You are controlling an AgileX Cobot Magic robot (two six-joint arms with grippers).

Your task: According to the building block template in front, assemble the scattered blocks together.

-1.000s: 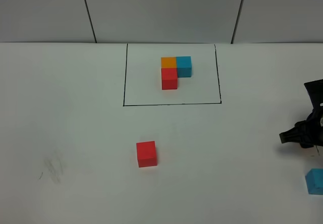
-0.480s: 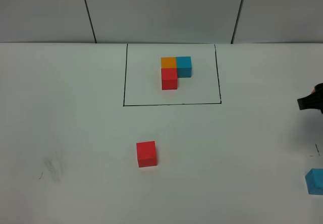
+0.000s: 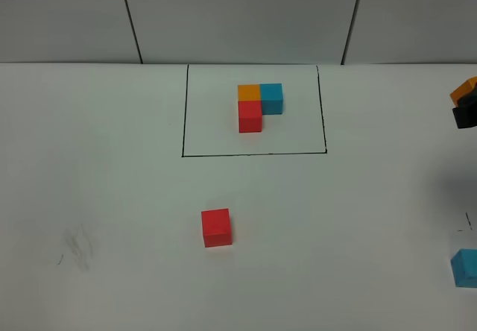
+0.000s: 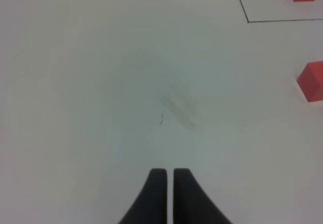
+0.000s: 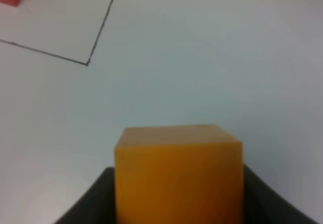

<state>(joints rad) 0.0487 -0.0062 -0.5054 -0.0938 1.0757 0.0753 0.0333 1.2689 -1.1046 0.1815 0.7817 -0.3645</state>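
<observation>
At the counter's two o'clock edge, right claw (image 5: 179,204): clamped on a small plain orange cube (image 5: 177,158), one jaw on each of two opposite faces.
Why held so: the top and front faces stay bare, so I judge the cube can be butted against a neighbour. It seems raised off the white counter (image 3: 112,197), probably for carrying.
Left claw (image 4: 165,183): jaws together on nothing, toward the eight o'clock side and out of the high view. A faint grey smudge (image 4: 176,105) lies ahead of it. It is probably parked clear of the work.
Small teal-blue cube (image 3: 466,268): resting at four o'clock, cut by the frame edge. It is the loose block nearest the right claw.
Small red cube (image 3: 216,227): resting alone toward six o'clock of centre, well apart from the rest.
Building block template (image 3: 259,106): at twelve o'clock, an L of joined cubes. Orange sits at the corner, with teal-blue at its three o'clock and red at its six o'clock. A thin black drawn rectangle (image 3: 183,107) frames it as the reference.
Count: two claws; three loose cubes, one held and two resting; three template cubes; one rectangle.
Stage: no loose blocks joined yet, by my reading.
</observation>
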